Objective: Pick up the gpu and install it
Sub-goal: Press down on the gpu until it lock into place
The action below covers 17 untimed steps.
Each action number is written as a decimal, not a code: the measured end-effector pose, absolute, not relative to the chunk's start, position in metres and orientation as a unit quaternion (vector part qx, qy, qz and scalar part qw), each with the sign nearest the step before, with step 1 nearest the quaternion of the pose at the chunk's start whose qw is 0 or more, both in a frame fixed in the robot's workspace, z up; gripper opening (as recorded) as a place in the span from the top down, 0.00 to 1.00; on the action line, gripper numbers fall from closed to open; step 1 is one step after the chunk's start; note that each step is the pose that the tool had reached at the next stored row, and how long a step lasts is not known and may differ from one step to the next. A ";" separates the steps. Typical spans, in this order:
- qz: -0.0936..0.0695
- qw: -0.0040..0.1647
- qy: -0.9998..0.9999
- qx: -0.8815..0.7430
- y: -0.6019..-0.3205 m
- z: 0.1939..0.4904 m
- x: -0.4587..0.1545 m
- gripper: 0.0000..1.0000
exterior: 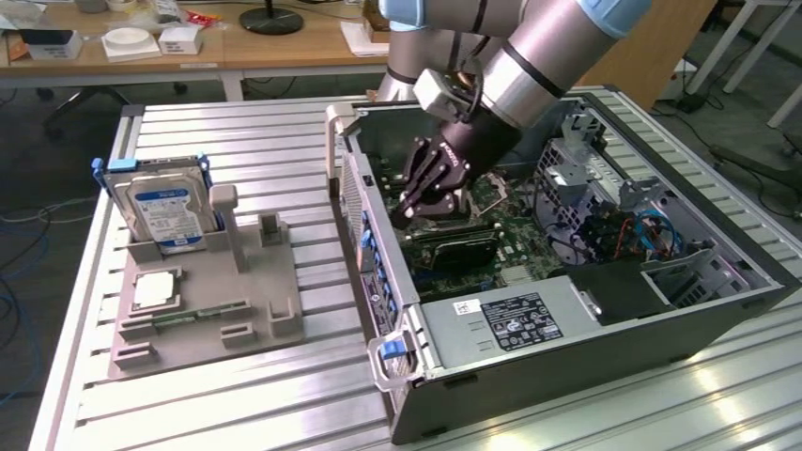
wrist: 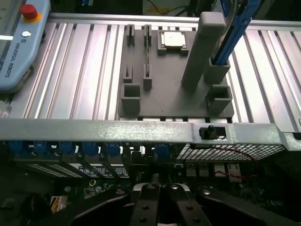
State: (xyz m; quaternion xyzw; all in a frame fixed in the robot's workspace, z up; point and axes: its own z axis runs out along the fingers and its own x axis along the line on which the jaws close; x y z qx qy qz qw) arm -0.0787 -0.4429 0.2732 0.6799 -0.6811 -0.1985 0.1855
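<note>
A: Starting at the exterior view's left, what sits on the ribbed aluminium table (exterior: pixel 251 395)?

B: A grey plastic fixture (exterior: pixel 207 296) with upright posts and slots. A silver hard drive (exterior: pixel 163 211) with a blue-and-white label stands on edge in it, a square silver CPU (exterior: pixel 156 289) lies flat in front of that, and a narrow green RAM stick (exterior: pixel 201 313) lies in a groove.

A: And moving right?

B: The open black computer case (exterior: pixel 564 310), lying on its side, motherboard (exterior: pixel 501 240) exposed. The arm (exterior: pixel 551 47), grey tube with pale blue joint caps, slants down from the top into the case.

A: The gripper?

B: The black gripper (exterior: pixel 420 209) is low inside the case, pointing down at the board. In the wrist view its dark fingers (wrist: pixel 150 202) look drawn close together at the tips.

A: Where is the gpu?

B: The gpu (exterior: pixel 457 246) lies just under the fingertips, a dark flat card along the motherboard, near the case's rear slots. I cannot tell whether the fingers pinch it or only touch it.

A: Anything further right?

B: Metal drive bays and blue cables (exterior: pixel 652 235).
</note>
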 end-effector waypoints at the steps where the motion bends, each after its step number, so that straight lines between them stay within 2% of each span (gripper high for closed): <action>1: -0.203 0.190 -0.680 0.679 -0.443 0.273 -0.077 0.90; 17: -0.205 0.192 -0.679 0.678 -0.436 0.265 -0.078 0.90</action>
